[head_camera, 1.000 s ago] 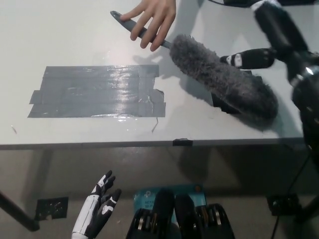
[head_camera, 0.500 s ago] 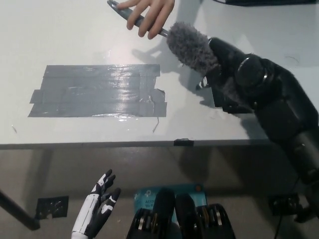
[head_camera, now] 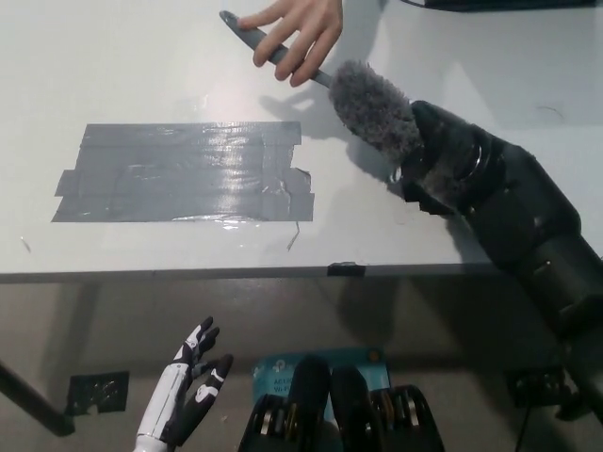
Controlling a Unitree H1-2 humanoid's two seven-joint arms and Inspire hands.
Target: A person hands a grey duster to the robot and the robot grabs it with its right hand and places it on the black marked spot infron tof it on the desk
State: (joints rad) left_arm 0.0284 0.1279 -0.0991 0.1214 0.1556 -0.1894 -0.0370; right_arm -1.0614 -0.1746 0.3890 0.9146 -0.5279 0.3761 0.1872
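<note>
Handover in progress, over the right part of the desk [head_camera: 113, 75]. Grey duster [head_camera: 372, 104] held out low over the tabletop, fluffy head pointing toward the robot, thin handle angled up and away into the person's hand [head_camera: 300, 33]. Gripped there by the handle, most likely so the bulky head stays free as the part to grab. Handle not released yet.

Right hand [head_camera: 450, 168] pressed in over the near end of the fluffy head, black arm reaching in from the lower right. Looks wrapped around the fibres, but fingers buried in or behind the fluff, so cannot tell how firmly they are closing on it. Duster therefore shared for now: handle in the person's hand, head under the black hand.

Target waiting to the left: dark marked spot [head_camera: 184, 172], a patch of overlapping tape strips, shiny under the light, lying flat near the front edge of the desk. Duster well apart from it, up and to the right. Placed left of centre in front of the robot, presumably to keep the drop-off a short sideways carry.

Left hand [head_camera: 188, 391] idle below the desk edge at lower left, white fingers spread, holding nothing, out of the way.

Judging the stage: grab step, not yet the carry. Needed next, by the look of it: a firm closure on the head and a letting go by the person. Risk: soft fibres slipping through a loose grip.
</note>
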